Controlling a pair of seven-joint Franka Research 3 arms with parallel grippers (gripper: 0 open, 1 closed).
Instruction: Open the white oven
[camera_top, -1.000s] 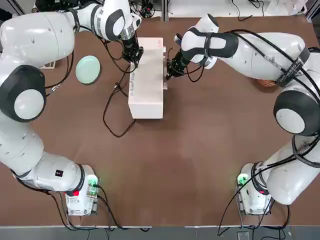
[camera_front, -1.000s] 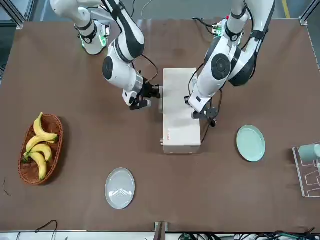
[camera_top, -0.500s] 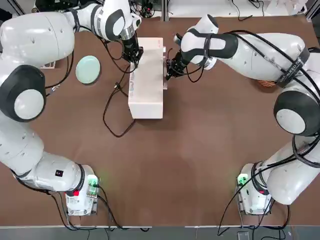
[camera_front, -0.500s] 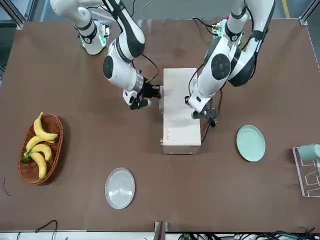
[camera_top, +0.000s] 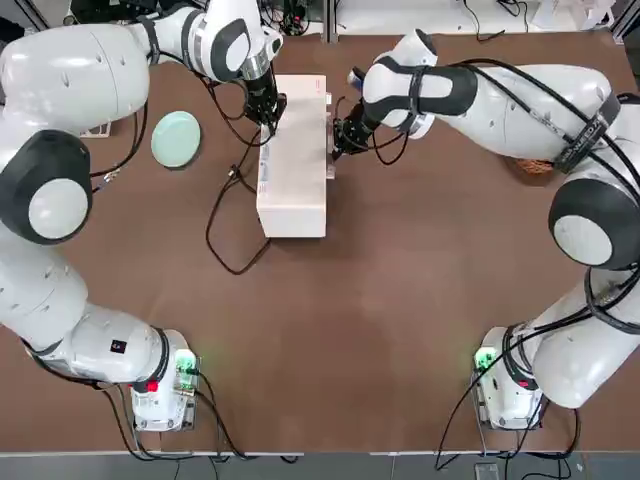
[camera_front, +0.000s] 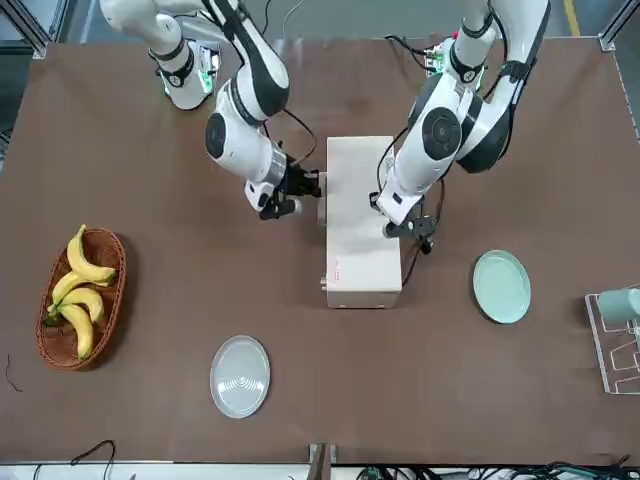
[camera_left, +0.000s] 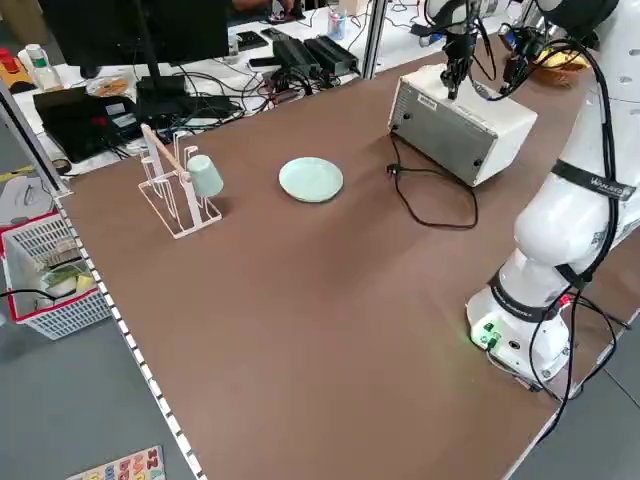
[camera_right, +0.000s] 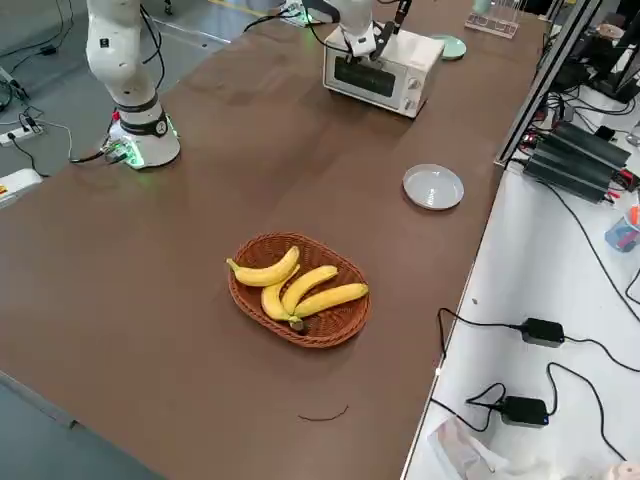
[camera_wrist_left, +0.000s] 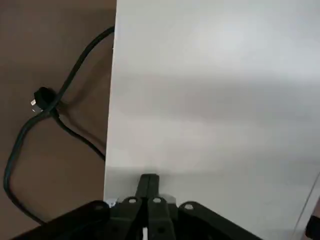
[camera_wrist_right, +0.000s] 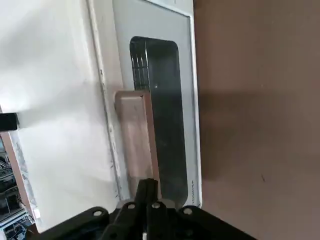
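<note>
The white oven (camera_top: 295, 150) stands at the far middle of the table, its glass door (camera_wrist_right: 162, 110) facing the robot's right and lying flat against the box. My right gripper (camera_top: 337, 150) is shut, with its tips (camera_wrist_right: 148, 186) at the door's upper edge, at the end of the bar handle (camera_wrist_right: 134, 130). It holds nothing. My left gripper (camera_top: 268, 125) is also shut, its tips (camera_wrist_left: 149, 181) resting on the oven's top near the back edge. From the front, the oven (camera_front: 362, 215) sits between both grippers.
The oven's black power cord (camera_top: 225, 215) loops over the table on the left. A mint plate (camera_top: 176, 138) lies left of the oven. A grey plate (camera_front: 240, 375) and a basket of bananas (camera_front: 80, 295) sit across the table. A cup rack (camera_left: 180, 185) stands at the far left.
</note>
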